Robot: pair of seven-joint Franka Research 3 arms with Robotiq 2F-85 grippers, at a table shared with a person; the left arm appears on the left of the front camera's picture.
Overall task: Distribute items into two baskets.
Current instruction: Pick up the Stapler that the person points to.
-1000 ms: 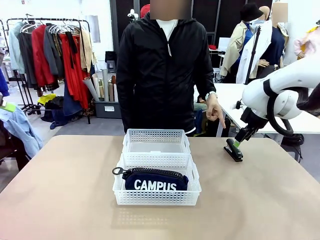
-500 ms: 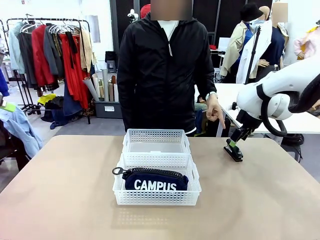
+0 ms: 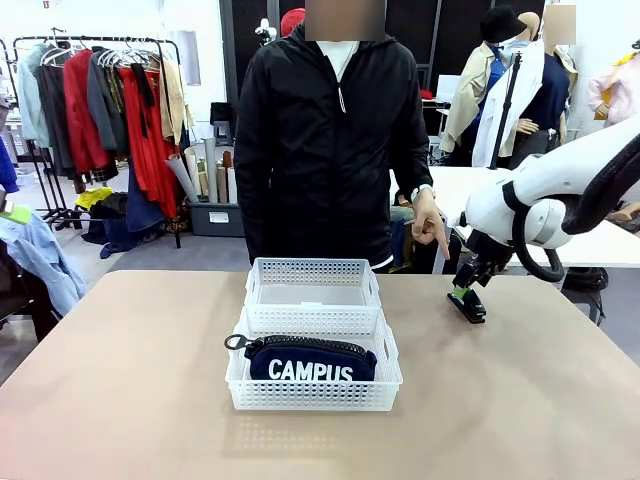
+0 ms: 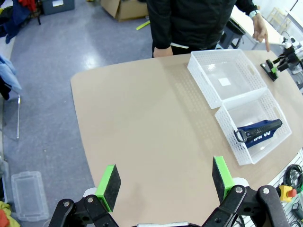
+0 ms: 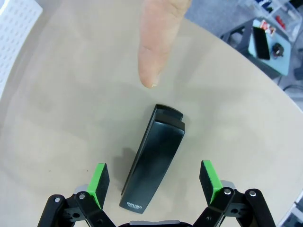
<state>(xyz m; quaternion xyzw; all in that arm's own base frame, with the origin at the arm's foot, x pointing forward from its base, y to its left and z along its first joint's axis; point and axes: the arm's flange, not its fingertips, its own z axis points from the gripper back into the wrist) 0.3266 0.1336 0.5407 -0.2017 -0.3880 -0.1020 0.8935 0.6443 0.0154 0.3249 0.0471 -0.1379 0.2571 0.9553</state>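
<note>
Stapler (image 5: pixel 152 161): flat on the table (image 3: pixel 120 380), right side, between the right gripper's pads, apart from both.
Pouch (image 3: pixel 312 362): inside near basket (image 3: pixel 238 380).
Far basket (image 3: pixel 312 272): touching near basket.
Right gripper (image 5: pixel 154 176): spread wide, straddling stapler.
Left gripper (image 4: pixel 165 182): spread wide, holding nothing.
Person's finger (image 5: pixel 158 42): pointing at stapler.

1. Two baskets: twelve-o'clock basket (image 3: pixel 312 272), six-o'clock basket (image 3: pixel 313 395).
2. One pouch (image 3: pixel 312 362).
3. One stapler (image 3: pixel 467 305).
4. Two grippers: left gripper (image 4: pixel 165 179), right gripper (image 5: pixel 155 177).
5. One pointing hand (image 3: pixel 430 222).
6. One table (image 3: pixel 130 380).

A tan surface (image 3: pixel 120 400); a rack of hanging clothes (image 3: pixel 110 100) at ten o'clock, a person in a black jacket (image 3: pixel 330 150) at twelve.
</note>
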